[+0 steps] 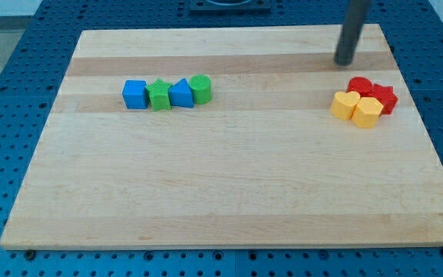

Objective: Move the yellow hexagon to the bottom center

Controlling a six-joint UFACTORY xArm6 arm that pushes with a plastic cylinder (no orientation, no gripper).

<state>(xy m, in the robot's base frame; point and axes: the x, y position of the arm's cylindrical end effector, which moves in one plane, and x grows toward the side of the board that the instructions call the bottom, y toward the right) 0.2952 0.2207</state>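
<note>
Hovering my tip (345,63), a bare rod tool gripping nothing, just behind the right-hand cluster, I judge the approach step underway: the yellow hexagon (366,112) sits touching the yellow heart (344,104) on the worktop (229,192), needing a push toward bottom center.

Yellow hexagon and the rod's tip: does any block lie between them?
Yes. In the camera view, the red cylinder sits between my tip and the yellow hexagon.

Table (229,192): pale wood, darker grain band near top. Blue cube (134,94), green star (159,95), blue triangle (181,94), green cylinder (200,88). Yellow hexagon (367,112), yellow heart (344,105), red cylinder (359,85), red star (385,98). Rod dark grey.
</note>
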